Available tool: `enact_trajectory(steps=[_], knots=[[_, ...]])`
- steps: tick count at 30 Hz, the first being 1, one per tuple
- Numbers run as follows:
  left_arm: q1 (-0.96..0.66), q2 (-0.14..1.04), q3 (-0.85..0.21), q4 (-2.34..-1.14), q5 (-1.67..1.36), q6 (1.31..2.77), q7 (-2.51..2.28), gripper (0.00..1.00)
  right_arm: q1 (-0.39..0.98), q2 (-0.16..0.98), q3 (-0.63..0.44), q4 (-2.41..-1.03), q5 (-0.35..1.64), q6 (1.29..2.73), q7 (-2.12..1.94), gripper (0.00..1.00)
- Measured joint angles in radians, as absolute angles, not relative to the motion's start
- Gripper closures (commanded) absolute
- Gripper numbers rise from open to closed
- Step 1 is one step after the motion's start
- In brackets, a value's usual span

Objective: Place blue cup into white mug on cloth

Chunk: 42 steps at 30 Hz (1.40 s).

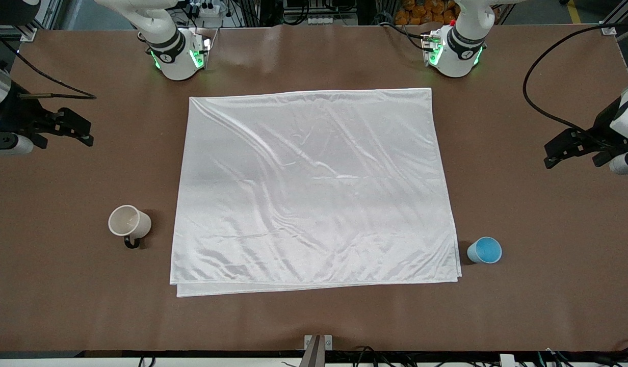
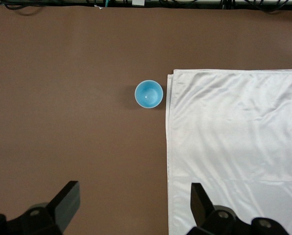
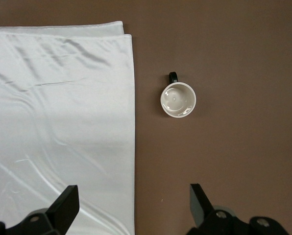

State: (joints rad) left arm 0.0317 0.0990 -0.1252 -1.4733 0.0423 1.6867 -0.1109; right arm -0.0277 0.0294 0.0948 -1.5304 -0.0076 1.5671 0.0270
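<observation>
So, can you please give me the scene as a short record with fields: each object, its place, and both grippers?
cloth: spread flat mid-table, nothing on it
white mug: upright on bare table beside cloth, toward right arm's end
blue cup: upright on bare table, close beside cloth's corner, toward left arm's end
left gripper: open, waiting
right gripper: open, waiting

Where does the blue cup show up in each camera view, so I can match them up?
Front view: the blue cup stands upright on the table just off the cloth's corner, toward the left arm's end.
Left wrist view: the cup sits near the picture's middle, beside the cloth's folded edge.
Right wrist view: not in it.
Shared landmark: the cloth.
</observation>
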Motion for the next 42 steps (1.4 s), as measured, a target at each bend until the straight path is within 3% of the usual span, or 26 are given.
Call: enact_trajectory(steps=[18, 33, 42], knots=[[0.057, 0.112, -0.125, -1.488, 0.042, 1.692, -0.075, 0.0, -0.027, 0.03, 0.097, -1.53, -0.007, 1.579, 0.027, 0.0], [0.065, 0.197, -0.125, -1.495, 0.042, 1.764, -0.074, 0.0, -0.029, 0.044, 0.095, -1.533, -0.007, 1.58, 0.027, 0.0], [0.069, 0.284, -0.124, -1.499, 0.042, 1.812, -0.074, 0.0, -0.054, 0.11, 0.091, -1.538, -0.007, 1.625, 0.027, 0.0]])
